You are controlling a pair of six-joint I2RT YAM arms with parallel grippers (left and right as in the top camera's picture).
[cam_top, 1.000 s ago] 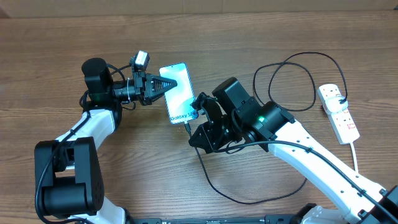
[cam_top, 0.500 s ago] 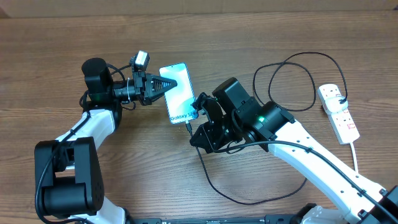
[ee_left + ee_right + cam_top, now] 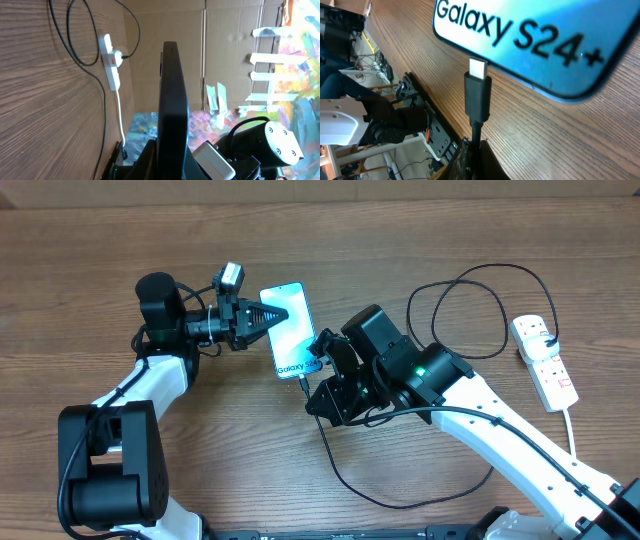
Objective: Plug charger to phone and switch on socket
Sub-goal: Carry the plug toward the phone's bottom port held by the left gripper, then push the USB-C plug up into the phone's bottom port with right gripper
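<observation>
Left end effector (image 3: 274, 313) clamps phone (image 3: 298, 340), steadying it. Right end effector (image 3: 471, 154) pinches charger (image 3: 478, 97), tip ahead, at port edge, not inserted.

From here I count one phone (image 3: 300, 342), one charger cable (image 3: 477, 97), one white power strip (image 3: 545, 360), two tools, left tool (image 3: 280, 313) and right tool (image 3: 472, 157), one counter (image 3: 120, 240).

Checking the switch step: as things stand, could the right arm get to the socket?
Probably not yet. Only loops of the charger lie on the way to the socket, but the right gripper has its jaws shut on that charger, its tip right at the phone's end.
</observation>
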